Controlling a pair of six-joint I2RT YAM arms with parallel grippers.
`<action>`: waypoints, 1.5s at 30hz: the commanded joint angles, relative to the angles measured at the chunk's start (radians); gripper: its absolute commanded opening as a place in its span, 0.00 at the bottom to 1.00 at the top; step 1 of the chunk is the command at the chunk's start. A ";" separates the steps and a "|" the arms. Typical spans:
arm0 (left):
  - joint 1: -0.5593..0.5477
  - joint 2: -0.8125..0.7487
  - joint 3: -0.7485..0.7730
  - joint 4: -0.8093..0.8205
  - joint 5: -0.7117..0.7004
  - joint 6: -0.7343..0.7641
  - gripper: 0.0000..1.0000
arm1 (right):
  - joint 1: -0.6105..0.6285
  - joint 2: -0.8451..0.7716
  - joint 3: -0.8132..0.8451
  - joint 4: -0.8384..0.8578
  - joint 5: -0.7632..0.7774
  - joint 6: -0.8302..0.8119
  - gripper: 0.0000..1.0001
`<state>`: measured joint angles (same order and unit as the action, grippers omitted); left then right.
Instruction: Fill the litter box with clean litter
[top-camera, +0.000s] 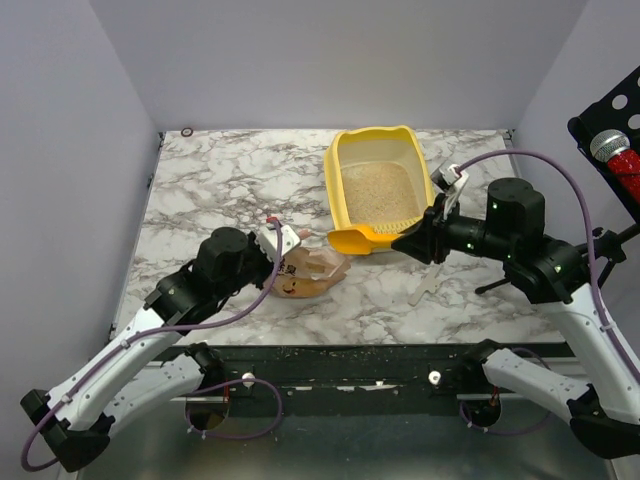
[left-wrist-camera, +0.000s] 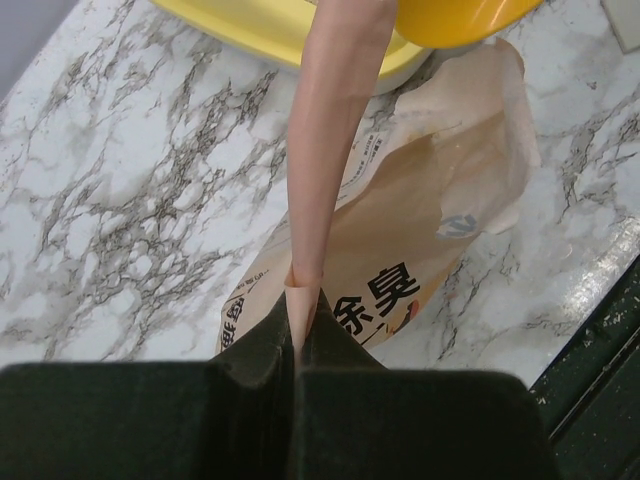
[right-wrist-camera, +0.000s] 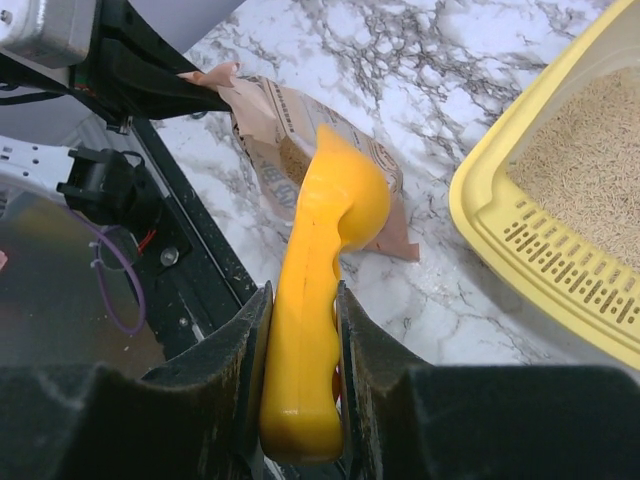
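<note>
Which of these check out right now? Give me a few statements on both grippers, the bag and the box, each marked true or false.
1. The left gripper is shut on an edge of the bag. True.
2. The right gripper is empty. False: it grips the scoop by its handle.
3. The litter box has litter in it. True.
4. The bag sits inside the litter box. False: it lies on the table, beside the box.
</note>
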<state>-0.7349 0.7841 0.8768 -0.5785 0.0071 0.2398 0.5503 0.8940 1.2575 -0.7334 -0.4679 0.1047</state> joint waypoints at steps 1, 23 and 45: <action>-0.014 -0.083 -0.071 0.051 -0.079 -0.062 0.00 | 0.019 0.052 0.055 -0.044 -0.037 -0.030 0.01; -0.015 -0.217 -0.148 0.189 -0.039 -0.069 0.00 | 0.269 0.347 0.163 -0.067 0.156 -0.046 0.01; -0.015 -0.293 -0.239 0.376 -0.065 -0.094 0.00 | 0.270 0.667 0.396 -0.342 0.439 0.112 0.01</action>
<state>-0.7467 0.5434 0.6617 -0.3386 -0.0093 0.1734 0.8413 1.4967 1.6279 -0.9470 -0.1398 0.2127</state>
